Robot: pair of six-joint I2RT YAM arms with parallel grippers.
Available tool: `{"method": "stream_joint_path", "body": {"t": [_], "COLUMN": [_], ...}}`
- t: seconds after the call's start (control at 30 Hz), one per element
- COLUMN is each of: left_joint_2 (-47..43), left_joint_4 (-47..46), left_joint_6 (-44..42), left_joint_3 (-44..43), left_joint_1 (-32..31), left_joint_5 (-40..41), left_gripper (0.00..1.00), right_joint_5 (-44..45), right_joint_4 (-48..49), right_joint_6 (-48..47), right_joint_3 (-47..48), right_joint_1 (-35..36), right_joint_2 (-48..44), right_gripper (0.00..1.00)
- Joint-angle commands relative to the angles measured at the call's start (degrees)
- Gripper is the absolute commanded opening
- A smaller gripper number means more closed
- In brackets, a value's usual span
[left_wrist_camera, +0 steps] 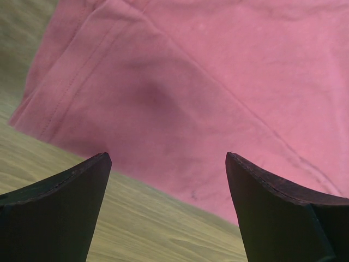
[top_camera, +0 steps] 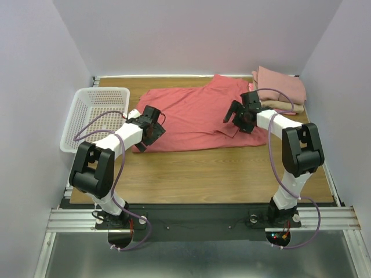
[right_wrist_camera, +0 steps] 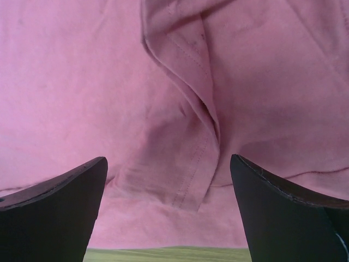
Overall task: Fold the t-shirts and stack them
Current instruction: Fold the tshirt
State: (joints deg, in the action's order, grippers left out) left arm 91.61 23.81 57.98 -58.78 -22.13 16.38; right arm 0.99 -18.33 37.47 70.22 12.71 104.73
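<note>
On wooden tabletop [top_camera: 232, 174]: pre-grasp for first fold

Large coral-red cloth t-shirt [top_camera: 191, 113] spread flat mid-table, long axis left–right; left gripper [top_camera: 152, 130] over near-left corner, right gripper [top_camera: 235, 117] over creased right-side sleeve, both gaping, empty, equally close

Two arms, white and black.
On left arm [top_camera: 110, 142] and right arm [top_camera: 284, 124]: white link shells, black joint housings, purple cable [top_camera: 271, 157] looped along each, dark wedge-shaped fingers [left_wrist_camera: 60, 202].

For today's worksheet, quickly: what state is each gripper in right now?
Left gripper: open, empty, over the coral-red shirt's edge.
Right gripper: open, empty, over the same shirt.
</note>
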Motion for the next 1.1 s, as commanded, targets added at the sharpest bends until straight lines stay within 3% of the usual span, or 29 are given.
{"method": "stream_joint_path", "body": {"t": [0.0, 0.27, 0.53, 1.07], "left_joint_2": [-2.6, -1.3, -0.6, 1.3], "left_joint_4": [-2.1, -3.2, -4.8, -3.2], "left_joint_6": [-1.7, -1.8, -2.3, -2.6], "left_joint_3": [0.7, 1.6, 3.1, 1.3], "left_joint_1": [-0.3, -0.3, -0.3, -0.1], "left_joint_5": [0.4, 0.8, -1.5, 2.1], "left_gripper": [0.98, 0.98, 0.98, 0.98], "right_joint_5": [-1.3, -0.7, -7.5, -2.1], "right_joint_4": [2.8, 3.9, 8.7, 8.4], "right_joint_6": [-1.1, -1.7, 0.1, -2.5], "right_joint_3": [1.7, 1.5, 2.2, 1.2], "right_joint_1": [-0.2, -0.2, 0.0, 0.4], "right_joint_2": [0.9, 3.5, 4.9, 0.5], "right_gripper": [1.0, 1.0, 1.0, 1.0]}}
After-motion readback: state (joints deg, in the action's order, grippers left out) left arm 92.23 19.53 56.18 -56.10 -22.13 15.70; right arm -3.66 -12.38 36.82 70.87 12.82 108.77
